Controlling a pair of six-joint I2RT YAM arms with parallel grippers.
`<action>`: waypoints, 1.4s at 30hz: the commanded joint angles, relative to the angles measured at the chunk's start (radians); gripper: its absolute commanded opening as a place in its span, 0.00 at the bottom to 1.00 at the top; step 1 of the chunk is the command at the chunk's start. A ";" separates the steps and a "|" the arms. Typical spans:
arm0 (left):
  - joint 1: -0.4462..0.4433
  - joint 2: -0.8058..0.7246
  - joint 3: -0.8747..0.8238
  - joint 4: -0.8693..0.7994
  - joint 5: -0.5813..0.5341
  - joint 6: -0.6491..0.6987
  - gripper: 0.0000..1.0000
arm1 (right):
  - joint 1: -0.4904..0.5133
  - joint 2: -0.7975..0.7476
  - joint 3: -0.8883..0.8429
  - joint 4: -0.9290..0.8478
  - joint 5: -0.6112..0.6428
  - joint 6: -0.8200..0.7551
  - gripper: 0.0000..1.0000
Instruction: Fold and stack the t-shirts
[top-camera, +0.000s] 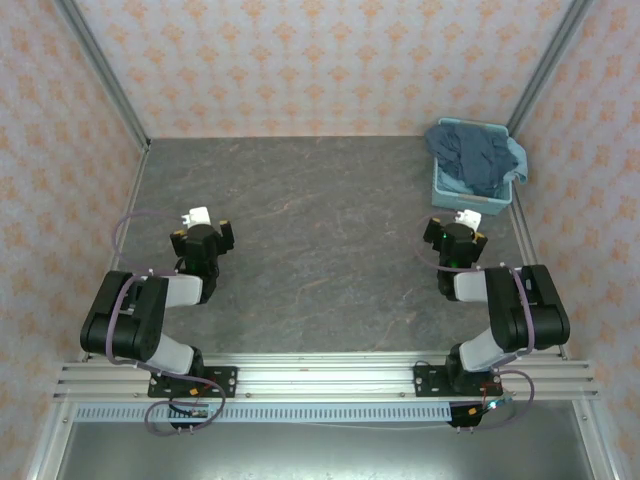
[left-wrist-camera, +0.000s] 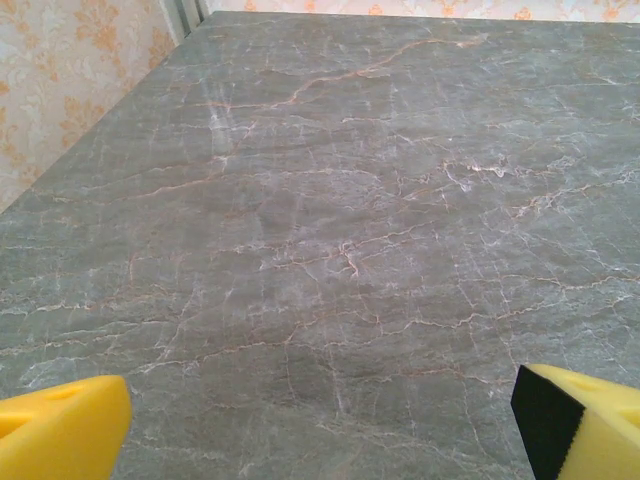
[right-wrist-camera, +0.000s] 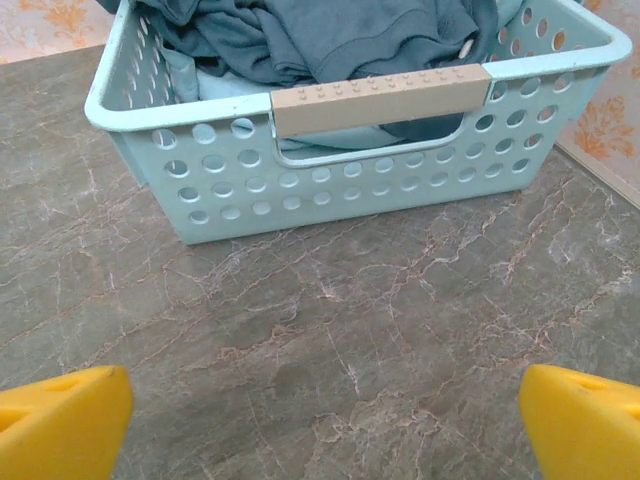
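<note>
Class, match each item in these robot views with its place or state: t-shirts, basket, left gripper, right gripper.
1 t-shirts
2 basket
3 left gripper
4 right gripper

A open, facing the basket
B far right corner of the table
C heaped in the basket
D open, over the table's left side

Pairs: 1-C, 2-B, 3-D, 4-A

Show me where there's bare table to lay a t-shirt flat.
The widest bare patch is the middle of the table, between the left gripper and right gripper, running to the back wall. The far left corner is free too. It is crowded at the far right corner, where the basket of t-shirts sits just ahead of the right gripper.
</note>
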 joint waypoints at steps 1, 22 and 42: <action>-0.011 0.013 0.028 0.047 -0.047 0.015 1.00 | 0.003 0.007 0.018 0.043 0.029 -0.013 0.99; -0.011 0.013 0.028 0.046 -0.048 0.015 1.00 | 0.003 0.006 0.018 0.043 0.029 -0.013 0.99; -0.194 -0.393 0.212 -0.331 -0.366 -0.009 1.00 | 0.168 -0.520 0.409 -0.777 0.248 0.167 0.99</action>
